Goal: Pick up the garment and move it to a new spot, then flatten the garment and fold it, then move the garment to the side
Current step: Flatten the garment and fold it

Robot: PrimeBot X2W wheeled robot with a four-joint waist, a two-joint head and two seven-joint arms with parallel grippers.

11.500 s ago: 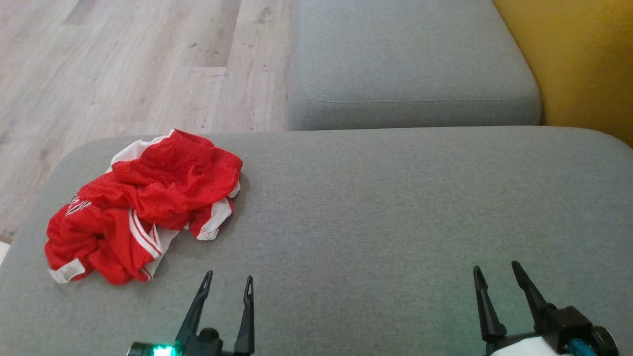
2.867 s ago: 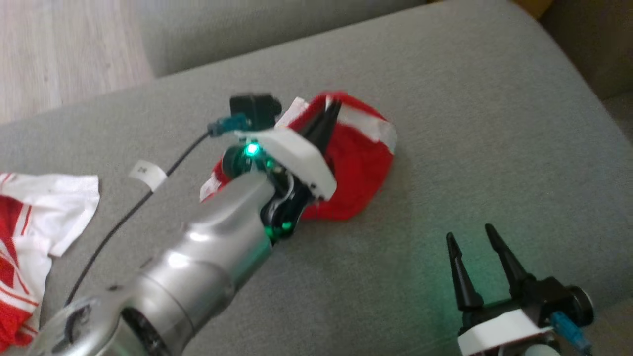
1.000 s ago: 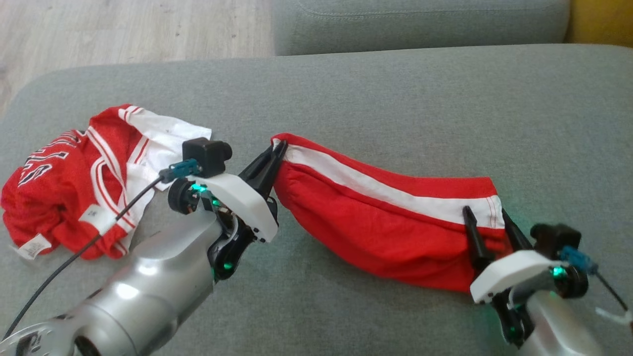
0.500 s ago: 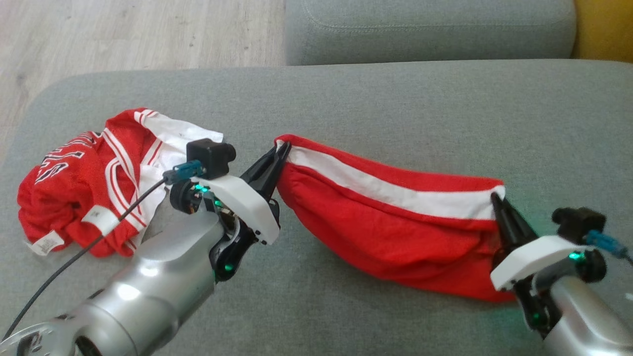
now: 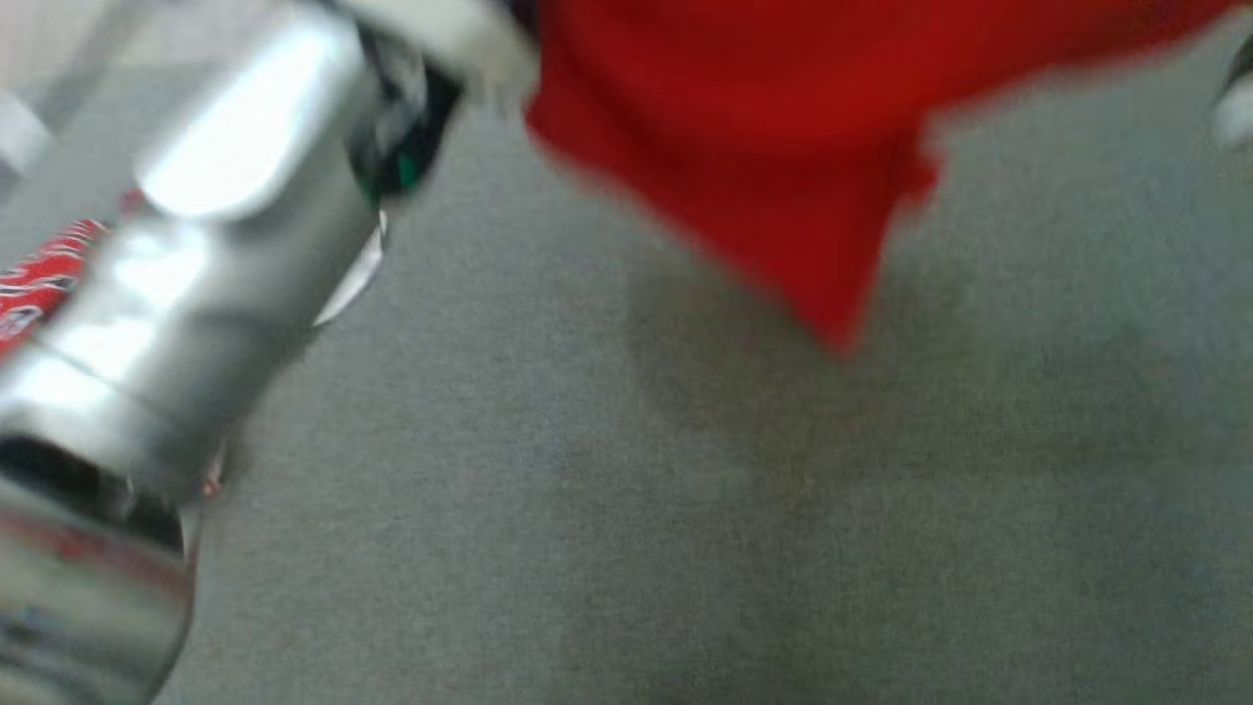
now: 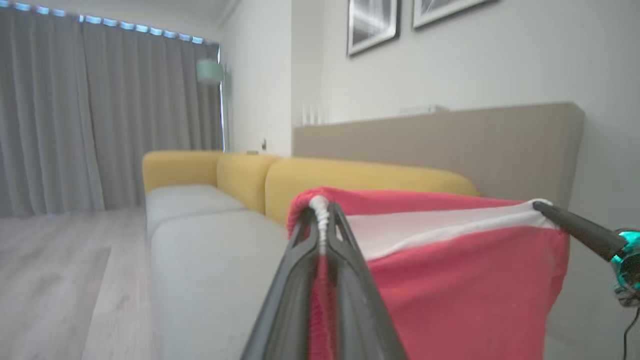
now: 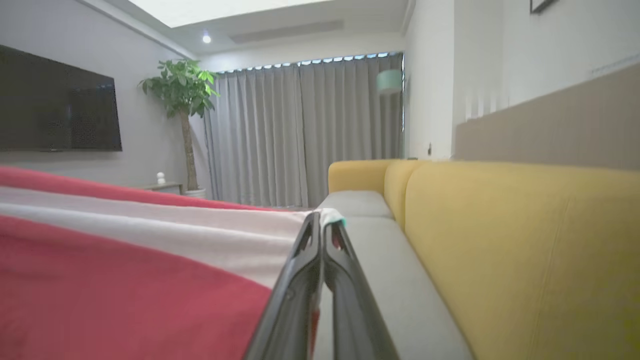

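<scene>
Cloth [image 5: 44, 279], red with pale print, at the far left of the head view, lying on the grey seat [image 5: 685, 509] behind the left forearm [image 5: 206, 225]. Blurred, and not the piece in hand.

Left hand [image 6: 321, 212]: closed tight on the garment [image 5: 764, 147] at its left top corner, white hem bunched between the two fingers.

Garment: off the seat, hung in the air between both hands. Long axis runs hand to hand, across the robot's front. White-banded top edge is drawn fairly straight corner to corner, and the red body hangs below it. In the head view the lowest part sags to a blunt point over the seat, with a soft shadow beneath. It looks apart from the seat, though blur makes that unsure.

Right hand [image 7: 324, 219]: closed on the opposite top corner, with a white tip of hem showing just past the fingers. In the left wrist view one of its dark fingers reaches in from the right to that corner.

Yellow backrest [image 7: 525, 250] runs beyond the seat, on the right.

Judgement: carry step, garment not yet laid down. Neither hand is nearer, since each owns one end. The set-down turns on a crosswise, level span, so both hands likely need to travel and lower together, hanging edge landing first. One hand leading would skew or slacken the top edge.
</scene>
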